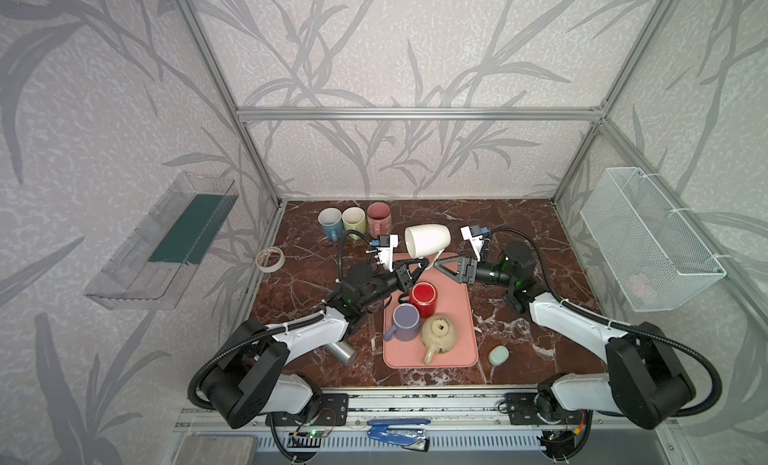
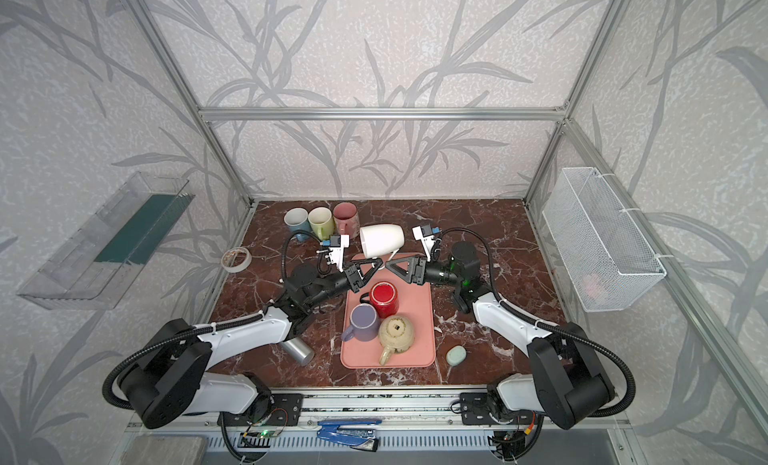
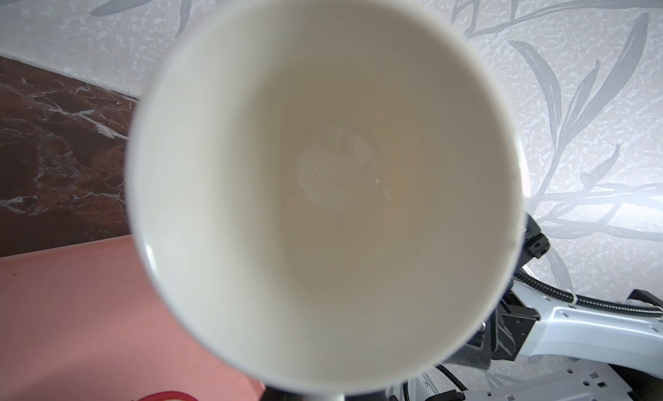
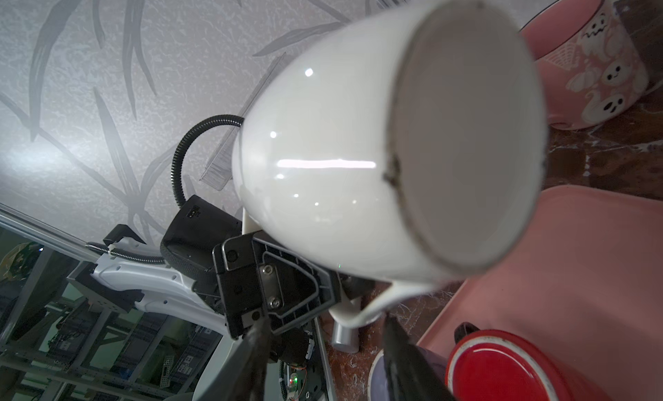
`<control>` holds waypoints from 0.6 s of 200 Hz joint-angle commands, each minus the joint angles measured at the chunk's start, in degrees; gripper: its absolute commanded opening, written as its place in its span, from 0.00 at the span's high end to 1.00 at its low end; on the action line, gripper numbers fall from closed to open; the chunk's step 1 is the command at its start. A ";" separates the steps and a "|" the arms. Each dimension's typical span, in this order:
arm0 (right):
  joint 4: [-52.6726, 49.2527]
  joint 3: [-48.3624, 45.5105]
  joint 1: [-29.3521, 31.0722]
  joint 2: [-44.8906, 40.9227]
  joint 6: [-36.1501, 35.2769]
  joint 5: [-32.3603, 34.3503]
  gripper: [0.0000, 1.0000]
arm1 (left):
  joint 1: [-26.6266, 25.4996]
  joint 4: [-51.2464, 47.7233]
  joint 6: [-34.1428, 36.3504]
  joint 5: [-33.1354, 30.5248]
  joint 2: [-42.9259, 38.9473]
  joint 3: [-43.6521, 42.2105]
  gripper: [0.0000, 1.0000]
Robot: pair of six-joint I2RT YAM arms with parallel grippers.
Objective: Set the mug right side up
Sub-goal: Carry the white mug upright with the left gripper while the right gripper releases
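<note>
Where the brown marble desk [image 1: 519, 234] fills the cell floor, a white wire basket [image 1: 648, 238] hangs on the right wall and a clear plastic shelf [image 1: 162, 242] on the left wall.

Pink tray [image 1: 457, 309] lies at mid-desk, long side running near to far.

White mug [image 1: 428, 239] is in the air above the tray's far edge. It is tipped on its side, mouth facing left, base to the right, handle underneath. The left wrist view looks straight into its bare interior.

Left gripper [image 1: 420, 264] reaches in from the left and is clamped on the mug's handle from below, carrying the mug. Right gripper [image 1: 438, 266] points in from the right, tip to tip with the left one. Its jaws stand apart in the right wrist view, with the handle loop just ahead of them. Contact with the handle cannot be told.

On the tray:
- red mug [image 1: 423, 298], base up, at the middle
- purple mug [image 1: 405, 322], nearer and to the left
- beige mug [image 1: 439, 333], base up, touching the purple one

At the far left of the desk, blue mug [image 1: 329, 222], yellow-green mug [image 1: 353, 221] and pink mug [image 1: 378, 217] stand upright in a row.

Smaller items:
- silver cylinder [image 1: 343, 352], lying near left
- tape roll [image 1: 270, 259], left edge
- pale green pebble-shaped object [image 1: 498, 355], just right of the tray's near corner
</note>
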 commanded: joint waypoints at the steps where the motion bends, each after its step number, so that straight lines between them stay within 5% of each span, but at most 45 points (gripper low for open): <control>1: -8.17 -0.49 0.14 -4.58 -5.77 4.40 0.48 | 0.39 -0.21 2.71 -2.56 -1.80 0.53 1.00; 120: -27.18 -1.48 0.55 -14.46 -15.67 17.24 0.45 | 1.25 -33.00 13.63 -12.69 -3.37 13.68 1.00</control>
